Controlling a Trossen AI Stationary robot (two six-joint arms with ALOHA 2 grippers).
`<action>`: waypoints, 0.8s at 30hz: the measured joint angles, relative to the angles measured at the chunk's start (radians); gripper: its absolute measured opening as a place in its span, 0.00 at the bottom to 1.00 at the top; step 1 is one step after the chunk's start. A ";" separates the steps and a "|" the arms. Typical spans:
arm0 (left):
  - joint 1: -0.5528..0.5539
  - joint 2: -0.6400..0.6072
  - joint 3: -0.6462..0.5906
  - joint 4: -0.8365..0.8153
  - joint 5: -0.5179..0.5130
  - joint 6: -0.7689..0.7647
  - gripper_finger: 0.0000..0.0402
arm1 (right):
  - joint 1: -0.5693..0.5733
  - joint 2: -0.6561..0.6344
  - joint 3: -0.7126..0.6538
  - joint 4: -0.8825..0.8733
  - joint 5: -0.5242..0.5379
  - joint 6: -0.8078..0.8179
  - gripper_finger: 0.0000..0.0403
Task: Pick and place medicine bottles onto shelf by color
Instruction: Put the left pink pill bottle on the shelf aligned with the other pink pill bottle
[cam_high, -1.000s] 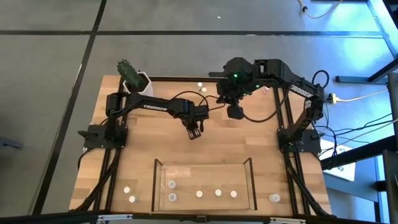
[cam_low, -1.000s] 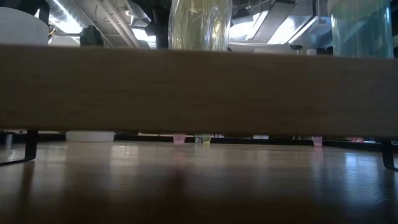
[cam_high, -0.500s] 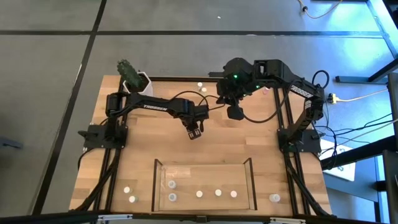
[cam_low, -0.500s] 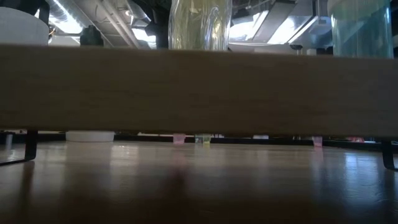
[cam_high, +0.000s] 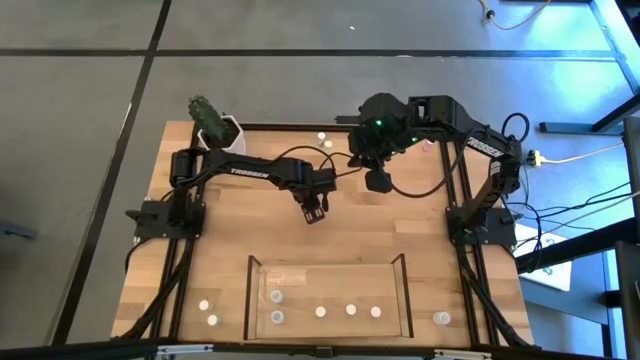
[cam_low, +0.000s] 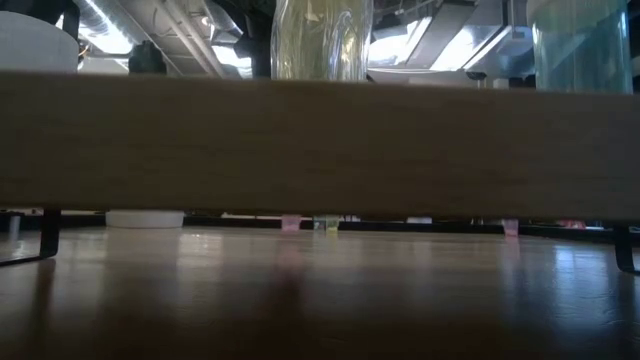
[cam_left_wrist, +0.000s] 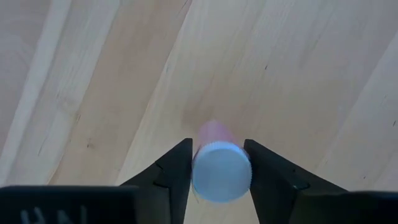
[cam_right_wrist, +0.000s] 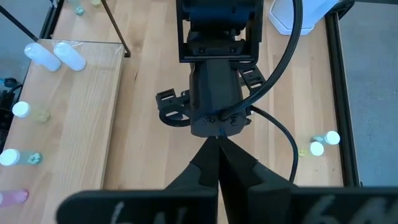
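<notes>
My left gripper (cam_high: 313, 210) hovers over the middle of the table, fingers pointing down, opening around a small pink bottle with a white cap (cam_left_wrist: 221, 171). My right gripper (cam_high: 377, 182) is just to its far right, shut and empty, its fingertips together in its wrist view (cam_right_wrist: 217, 144). The shelf (cam_high: 328, 268), a clear-walled tray with a wood floor, stands at the near edge with several bottles in it, such as one with a white cap (cam_high: 320, 312). More bottles stand on the table at the near left (cam_high: 203, 302), the near right (cam_high: 441, 318) and the far edge (cam_high: 322, 136). My left gripper is letting go of the pink bottle at its white cap (cam_left_wrist: 200, 163), its two fingers opening, one on each side. The fingers come from above, pointing down. The bottle is upright, its pink body (cam_left_wrist: 213, 132) below the cap; whether its base touches the table cannot be told.
A white pot with a cactus (cam_high: 215, 125) stands at the far left corner. The black frame (cam_high: 462, 200) runs along the table's sides. In the low view the shelf's wood floor (cam_low: 320, 145) crosses the middle of the picture, with small bottles (cam_low: 289, 224) beyond it.
</notes>
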 joint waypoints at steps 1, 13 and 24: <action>0.000 0.000 0.000 0.000 0.000 0.000 0.35 | 0.000 0.000 0.000 0.000 0.000 0.000 0.01; 0.000 0.000 0.000 -0.001 0.000 -0.022 0.38 | 0.000 0.000 0.000 0.000 0.000 0.000 0.01; 0.001 -0.111 0.000 -0.033 -0.025 -0.055 0.39 | 0.000 0.000 0.000 -0.005 0.000 -0.004 0.01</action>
